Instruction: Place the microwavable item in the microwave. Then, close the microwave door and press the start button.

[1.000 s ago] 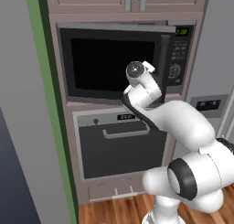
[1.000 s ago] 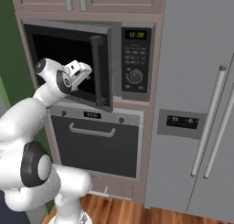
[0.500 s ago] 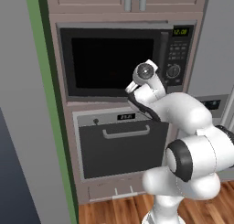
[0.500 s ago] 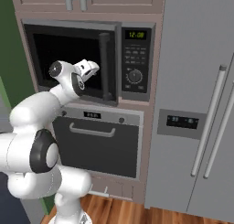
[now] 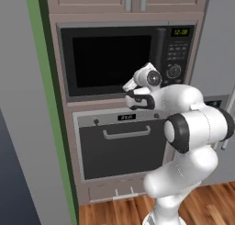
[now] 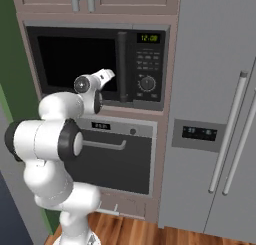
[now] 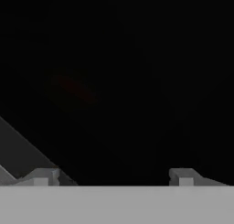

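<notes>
Hand (image 7: 113,175) spread wide and empty, elbow bent, nose-on to the shut microwave door (image 5: 112,61).

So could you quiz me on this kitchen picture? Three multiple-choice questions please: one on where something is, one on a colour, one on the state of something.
1. Where is the oven with the bar handle?
A. Directly below the microwave
B. Above the microwave
C. Inside the fridge

2. What colour are the digits on the microwave's control panel?
A. Red
B. Green
C. White

3. How does the microwave door stand?
A. Wide open
B. Taken off
C. Closed against the front

Answers:
1. A: the oven sits right under the microwave in the same column.
2. B: the digits glow green above the dial.
3. C: the microwave door lies flush with the frame, and the gripper, its fingers spread apart, faces the dark glass.
</notes>
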### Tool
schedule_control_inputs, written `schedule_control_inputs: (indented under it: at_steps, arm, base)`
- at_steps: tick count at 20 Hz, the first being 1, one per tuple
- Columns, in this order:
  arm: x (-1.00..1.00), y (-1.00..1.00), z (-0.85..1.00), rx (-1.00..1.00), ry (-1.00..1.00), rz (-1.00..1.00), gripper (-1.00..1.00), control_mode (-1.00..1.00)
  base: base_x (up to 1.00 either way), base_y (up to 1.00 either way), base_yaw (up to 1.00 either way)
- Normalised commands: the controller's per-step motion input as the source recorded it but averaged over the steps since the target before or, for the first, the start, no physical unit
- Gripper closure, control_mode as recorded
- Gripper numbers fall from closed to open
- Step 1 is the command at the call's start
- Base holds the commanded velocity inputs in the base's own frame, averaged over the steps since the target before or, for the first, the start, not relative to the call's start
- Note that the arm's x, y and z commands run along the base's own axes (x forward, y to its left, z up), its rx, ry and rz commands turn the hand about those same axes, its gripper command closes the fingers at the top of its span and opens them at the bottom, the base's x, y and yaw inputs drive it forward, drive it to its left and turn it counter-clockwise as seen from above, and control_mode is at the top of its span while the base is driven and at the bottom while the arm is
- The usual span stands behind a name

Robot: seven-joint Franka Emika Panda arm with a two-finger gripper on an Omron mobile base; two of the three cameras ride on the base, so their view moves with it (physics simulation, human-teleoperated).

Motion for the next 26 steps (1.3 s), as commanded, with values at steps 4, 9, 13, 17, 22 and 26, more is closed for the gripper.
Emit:
schedule_control_inputs:
  at_steps: [4,9,13,17,22,26]
  arm:
    - [0.58,0.0,0.08,0.08,0.0,0.17,-1.0,-1.0]
    - [-0.4,-0.02,0.63,0.01,0.02,0.05,-1.0,-1.0]
    - [-1.0,-0.24,0.81,0.0,0.05,0.0,-1.0,-1.0]
    - [-0.94,-0.57,0.46,0.0,0.08,0.0,-1.0,-1.0]
    - [-0.16,-0.52,-0.15,0.0,0.08,0.02,-1.0,-1.0]
    - [0.11,-0.34,-0.3,0.0,0.0,0.11,-1.0,-1.0]
  base:
    - [0.0,0.0,0.0]
    - [0.0,0.0,0.0]
    - [0.0,0.0,0.0]
    - [0.0,0.0,0.0]
    - [0.0,0.0,0.0]
    - [0.0,0.0,0.0]
